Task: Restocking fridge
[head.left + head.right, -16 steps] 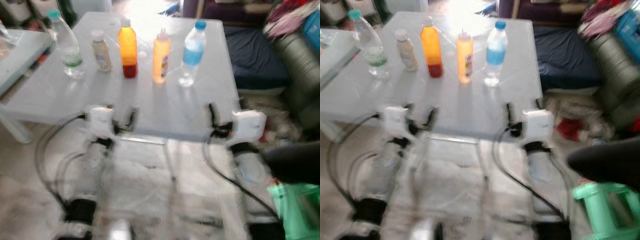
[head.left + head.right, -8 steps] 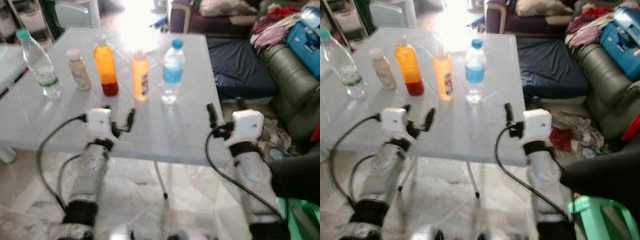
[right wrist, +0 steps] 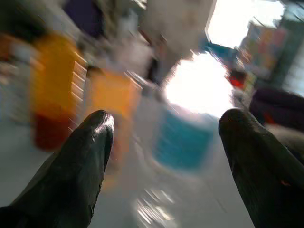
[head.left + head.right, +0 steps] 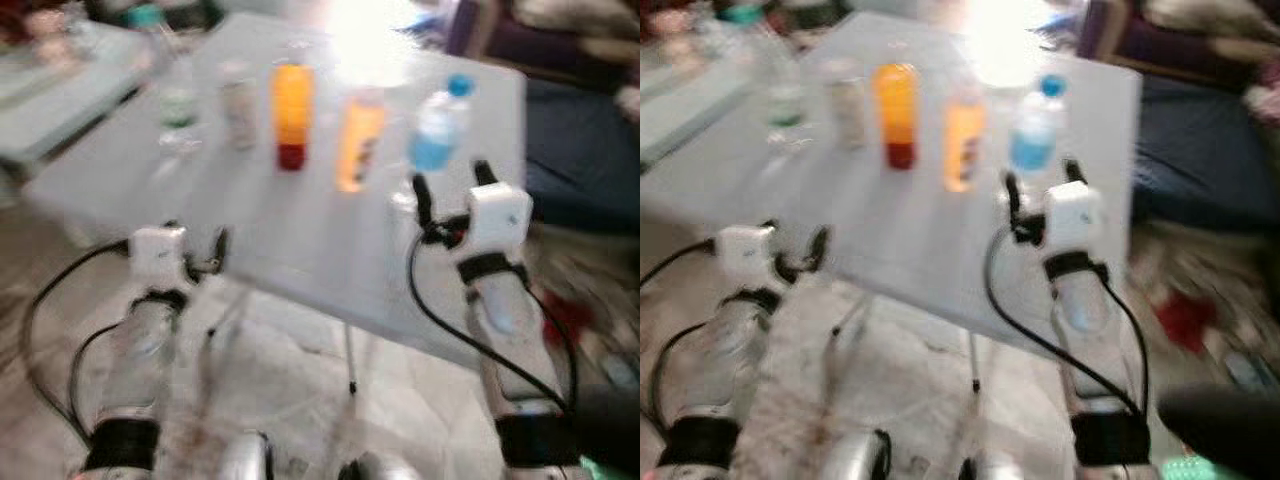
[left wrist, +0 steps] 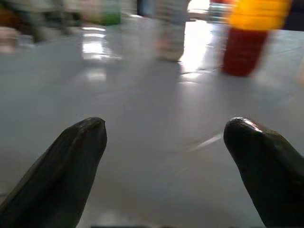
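Our right gripper [image 4: 447,190], fingers spread, faces the water bottle [image 4: 434,135] standing on the table [image 4: 300,240]. It looks light, smooth and squashy, so we'd grip mid-body. Our left gripper [image 4: 195,262] is open too.

A pale grey table [image 4: 300,230] with a glossy top stands on thin legs over a mottled, light stone-like floor [image 4: 290,400]. Strong light glares off the table's far edge [image 4: 375,20], washing out what lies behind it. To the robot's right sits dark blue and purple furniture [image 4: 1200,130], blurred, with something red low on the floor [image 4: 1185,310] beside it; a second pale surface [image 4: 60,95] lies at the far left.
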You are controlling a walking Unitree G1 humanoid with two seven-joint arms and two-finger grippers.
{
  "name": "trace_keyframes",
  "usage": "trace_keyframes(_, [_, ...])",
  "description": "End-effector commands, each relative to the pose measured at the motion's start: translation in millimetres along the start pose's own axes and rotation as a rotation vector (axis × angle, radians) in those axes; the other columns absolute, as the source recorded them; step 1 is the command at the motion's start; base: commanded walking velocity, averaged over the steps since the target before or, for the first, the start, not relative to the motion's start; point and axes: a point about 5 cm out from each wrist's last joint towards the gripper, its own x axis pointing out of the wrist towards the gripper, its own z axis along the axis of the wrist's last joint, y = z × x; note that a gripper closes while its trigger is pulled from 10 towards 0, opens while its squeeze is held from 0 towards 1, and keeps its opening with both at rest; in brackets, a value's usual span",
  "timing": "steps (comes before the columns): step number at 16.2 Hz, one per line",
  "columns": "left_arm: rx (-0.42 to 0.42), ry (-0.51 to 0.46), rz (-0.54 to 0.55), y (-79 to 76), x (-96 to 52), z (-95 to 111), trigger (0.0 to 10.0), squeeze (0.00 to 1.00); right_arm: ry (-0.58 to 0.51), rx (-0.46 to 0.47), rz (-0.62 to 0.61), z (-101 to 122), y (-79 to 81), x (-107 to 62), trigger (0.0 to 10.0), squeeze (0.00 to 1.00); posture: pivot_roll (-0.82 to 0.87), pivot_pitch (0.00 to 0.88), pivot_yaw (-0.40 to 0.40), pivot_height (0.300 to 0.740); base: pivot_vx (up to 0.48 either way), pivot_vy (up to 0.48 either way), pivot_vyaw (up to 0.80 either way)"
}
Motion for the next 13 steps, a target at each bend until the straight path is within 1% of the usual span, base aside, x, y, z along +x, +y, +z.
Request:
trace_keyframes(1, [-0.002,-0.017,-0.018,-7.2,1.3,4.8,10.0,0.0,0.012,-0.021,-0.026,-1.9,-7.9,-1.8,10.0,0.0,0.01,0.139,-0.043,0.74,0.0,0.0,0.8])
trace_keyframes(2, [-0.006,-0.016,-0.016,-9.0,0.3,4.6,10.0,0.0,0.012,-0.023,-0.03,-1.0,-8.9,-0.6,10.0,0.0,0.01,0.141,-0.048,0.74,0.0,0.0,0.57])
trace_keyframes(5, [-0.011,-0.015,-0.021,-11.6,-0.2,4.8,10.0,0.0,0.017,-0.013,-0.037,-2.2,-7.2,-2.0,10.0,0.0,0.01,0.142,-0.052,0.74,0.0,0.0,0.0])
trace_keyframes(8, [-0.011,-0.014,-0.022,-11.3,-0.6,5.4,10.0,0.0,-0.016,-0.078,-0.08,6.1,-10.7,-0.6,10.0,0.0,0.0,0.149,-0.048,0.74,0.0,0.0,0.0])
trace_keyframes(9, [-0.011,-0.013,-0.022,-11.5,-0.6,5.4,10.0,0.0,-0.026,-0.094,-0.103,9.0,-14.5,1.4,10.0,0.0,0.0,0.149,-0.048,0.74,0.0,0.0,0.0])
trace_keyframes(10, [-0.014,-0.012,-0.028,-13.9,-0.5,5.4,10.0,0.0,-0.046,-0.132,-0.165,15.7,-30.9,8.5,10.0,0.0,0.01,0.153,-0.045,0.74,0.0,0.0,0.0])
trace_keyframes(12, [-0.015,-0.01,-0.032,-15.0,-0.9,5.2,10.0,0.0,-0.052,-0.134,-0.17,18.6,-37.4,14.2,10.0,0.0,0.01,0.159,-0.038,0.74,0.0,0.0,0.0])
trace_keyframes(13, [-0.018,-0.007,-0.04,-17.6,-1.4,4.6,10.0,0.0,-0.059,-0.143,-0.18,22.9,-45.8,22.5,10.0,0.0,0.01,0.16,-0.038,0.74,0.0,0.0,0.0])
